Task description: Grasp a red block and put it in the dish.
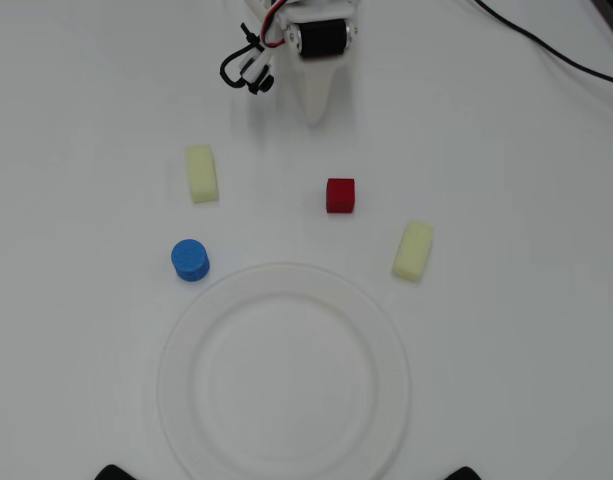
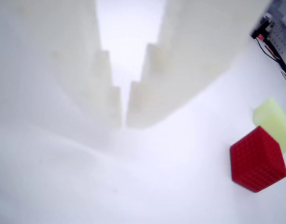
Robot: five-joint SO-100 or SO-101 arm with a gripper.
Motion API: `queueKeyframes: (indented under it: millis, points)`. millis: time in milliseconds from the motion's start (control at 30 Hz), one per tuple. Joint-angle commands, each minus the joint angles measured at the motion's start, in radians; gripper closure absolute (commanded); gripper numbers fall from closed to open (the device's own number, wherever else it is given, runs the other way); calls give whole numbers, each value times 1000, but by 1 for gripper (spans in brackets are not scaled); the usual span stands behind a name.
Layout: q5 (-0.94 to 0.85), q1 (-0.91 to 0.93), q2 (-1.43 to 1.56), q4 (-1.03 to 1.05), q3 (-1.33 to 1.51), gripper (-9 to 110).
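Note:
The red block [image 1: 340,195] is a small textured cube on the white table, just below and slightly right of my gripper's tip in the overhead view. In the wrist view it lies at the lower right [image 2: 257,158], apart from the fingers. My gripper [image 1: 316,118] hangs at the top centre and points toward the block. The wrist view shows its white fingers nearly touching at the tips, so the gripper [image 2: 124,123] is shut and empty. The dish [image 1: 181,330] is a large round white plate at the bottom centre, with nothing in it.
Two pale yellow oblong blocks lie on the table: one to the left [image 1: 201,173] and one to the right [image 1: 413,250], the latter also behind the red block in the wrist view [image 2: 273,121]. A blue cylinder [image 1: 190,259] stands by the dish's upper left rim. A black cable [image 1: 546,50] crosses the top right.

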Motion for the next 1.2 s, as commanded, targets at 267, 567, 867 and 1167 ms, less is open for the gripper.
queueKeyframes:
  millis: [267, 567, 867, 1167]
  points:
    - [34, 12, 183, 18, 104, 101]
    - [14, 46, 175, 11, -8, 101]
    - [17, 44, -75, 11, -189, 101]
    - [17, 46, -595, 12, -546, 101]
